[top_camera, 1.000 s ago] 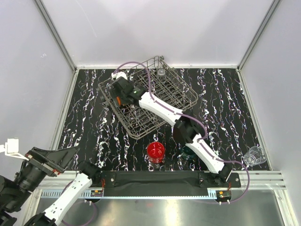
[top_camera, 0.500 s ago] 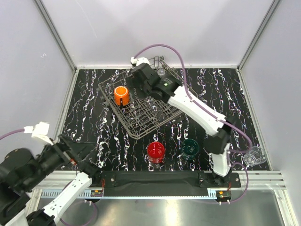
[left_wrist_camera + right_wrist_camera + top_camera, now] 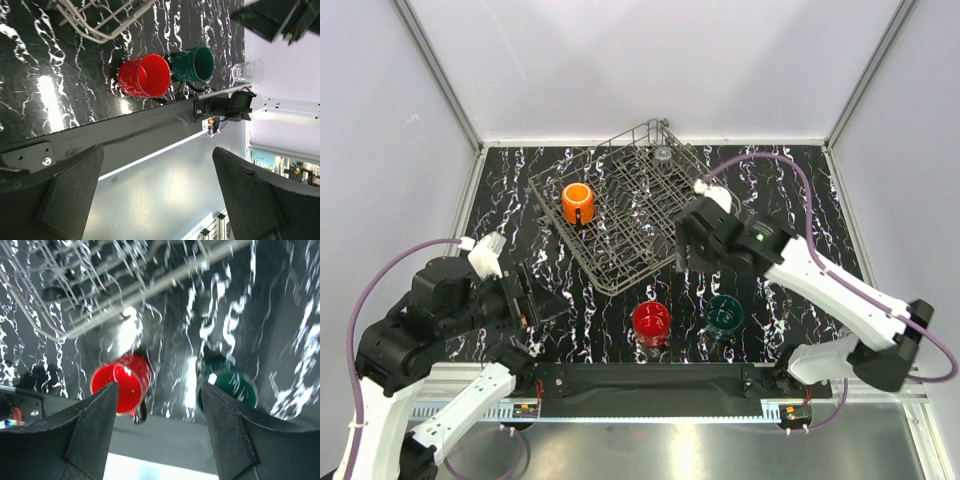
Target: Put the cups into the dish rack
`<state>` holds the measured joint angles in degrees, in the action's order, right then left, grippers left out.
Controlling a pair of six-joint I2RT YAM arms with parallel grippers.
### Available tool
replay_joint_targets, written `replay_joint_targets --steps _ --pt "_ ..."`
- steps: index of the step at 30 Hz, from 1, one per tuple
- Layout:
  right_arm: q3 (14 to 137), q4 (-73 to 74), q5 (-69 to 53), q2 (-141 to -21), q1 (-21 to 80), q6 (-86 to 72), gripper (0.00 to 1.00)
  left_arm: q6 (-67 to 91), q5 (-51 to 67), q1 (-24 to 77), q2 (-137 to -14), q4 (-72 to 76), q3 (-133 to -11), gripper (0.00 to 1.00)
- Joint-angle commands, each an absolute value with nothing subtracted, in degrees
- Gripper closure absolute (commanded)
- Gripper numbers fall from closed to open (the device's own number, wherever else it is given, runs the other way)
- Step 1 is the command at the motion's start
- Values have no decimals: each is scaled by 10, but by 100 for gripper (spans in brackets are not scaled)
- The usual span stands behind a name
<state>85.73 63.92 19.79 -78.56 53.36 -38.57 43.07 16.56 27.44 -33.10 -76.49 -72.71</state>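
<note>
The wire dish rack (image 3: pixel 638 215) stands skewed at mid-table. An orange cup (image 3: pixel 577 202) sits in its left side and a small clear cup (image 3: pixel 663 154) at its far corner. A red cup (image 3: pixel 651 322) and a dark teal cup (image 3: pixel 725 314) stand on the table near the front edge. My right gripper (image 3: pixel 692 262) is open and empty, in the air beside the rack's right edge; its wrist view shows the red cup (image 3: pixel 120 382) and teal cup (image 3: pixel 227 382) below. My left gripper (image 3: pixel 542 300) is open and empty at the front left. Another clear cup (image 3: pixel 247 71) stands at the right.
The black marbled table (image 3: pixel 790 190) is enclosed by white walls (image 3: pixel 650 60). A black rail (image 3: pixel 640 380) with the arm bases runs along the near edge. The right arm's forearm (image 3: pixel 840 295) spans the right side, hiding the clear cup there in the top view.
My right gripper let go of the orange cup in the rack and drew back toward the near right. My left arm swung in over the table's front left.
</note>
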Motion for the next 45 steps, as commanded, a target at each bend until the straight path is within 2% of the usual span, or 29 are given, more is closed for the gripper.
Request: replay_joint_targets --steps 1,9,15,19,21,25,29,35,45 --pt "787 667 183 -739 538 -496 26 417 215 276 -332 -716 -722 2" --pt "699 679 158 -712 538 -609 35 417 229 276 -337 -709 -722 2" --pt "698 706 174 -756 537 -678 49 422 229 276 -327 -712 -718 2" --pt "691 729 192 -790 533 -713 50 425 226 276 -322 -718 -722 2" --pt "682 723 195 -794 519 -726 50 425 222 276 -318 -723 -726 2" --pt "651 677 174 -774 469 -733 41 428 218 276 -312 -731 -732 2" --pt "614 630 133 -755 408 -714 39 432 215 276 -308 -731 -734 2" --pt "596 598 128 -768 367 -701 39 434 214 277 -306 -733 -738 2" --pt "591 594 96 -808 365 -746 43 432 212 276 -304 -744 -750 2"
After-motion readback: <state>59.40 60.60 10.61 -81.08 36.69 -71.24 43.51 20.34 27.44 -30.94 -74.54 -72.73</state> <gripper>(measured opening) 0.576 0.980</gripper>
